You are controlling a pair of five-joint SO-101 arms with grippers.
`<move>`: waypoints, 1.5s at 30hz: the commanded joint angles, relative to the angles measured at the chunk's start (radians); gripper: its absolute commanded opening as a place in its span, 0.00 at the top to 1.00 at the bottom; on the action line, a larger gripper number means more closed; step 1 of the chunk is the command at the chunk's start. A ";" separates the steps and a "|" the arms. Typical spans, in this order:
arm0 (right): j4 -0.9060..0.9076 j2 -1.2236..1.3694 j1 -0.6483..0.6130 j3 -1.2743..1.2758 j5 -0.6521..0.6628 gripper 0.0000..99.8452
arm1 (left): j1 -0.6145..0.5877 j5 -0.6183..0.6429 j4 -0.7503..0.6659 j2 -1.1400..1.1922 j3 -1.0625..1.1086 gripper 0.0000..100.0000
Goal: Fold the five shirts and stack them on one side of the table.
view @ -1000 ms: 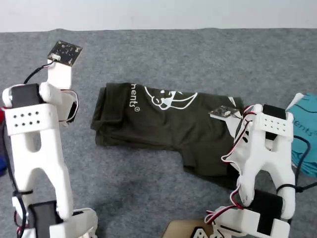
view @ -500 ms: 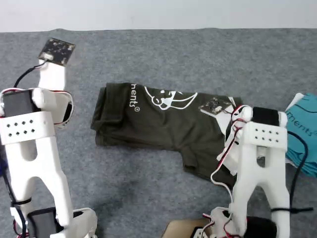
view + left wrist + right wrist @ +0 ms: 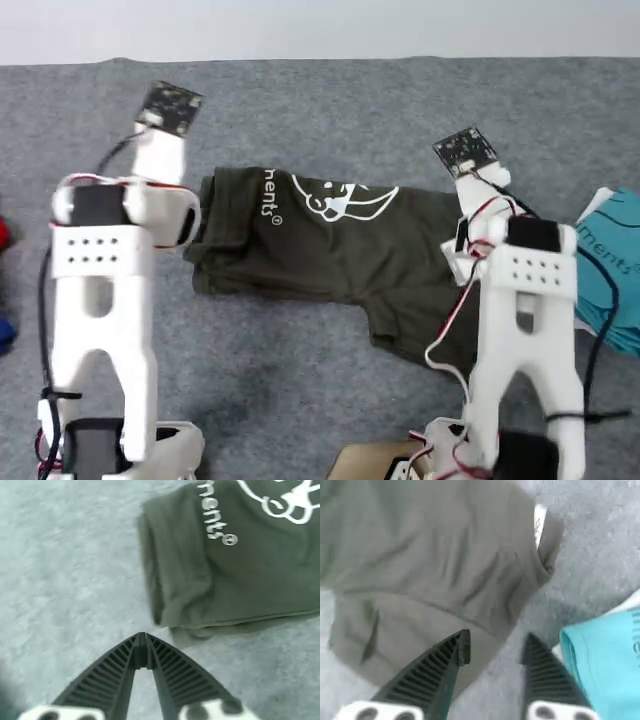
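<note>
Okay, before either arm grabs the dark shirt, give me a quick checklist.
1. Left gripper open: not ok, shut, over bare table beside the dark shirt.
2. Right gripper open: ok.
3. Right gripper over the shirt's edge: ok.
4. Teal shirt apart from the dark shirt: ok, table shows between.
5. Fold finished: not ok, one corner juts out.

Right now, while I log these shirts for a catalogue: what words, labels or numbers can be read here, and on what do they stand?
Dark shirt: white lettering beside a white drawing. Its start is folded under, so no whole word reads.
Teal shirt: dark lettering, cut off at the picture's edge, so no whole word reads.
White tag at the dark shirt's edge: too blurred to read.
No numbers show.
</note>
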 commanded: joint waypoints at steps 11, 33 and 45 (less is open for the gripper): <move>-0.056 0.535 -0.062 -0.508 -0.110 0.99 | 0.084 0.014 -0.130 0.275 0.019 1.00; 0.071 1.233 -0.004 -1.267 -0.104 0.99 | -0.101 -0.175 0.081 0.580 -0.113 1.00; 0.243 1.320 -0.012 -1.508 -0.104 0.99 | -0.064 -0.169 0.210 0.433 -0.312 1.00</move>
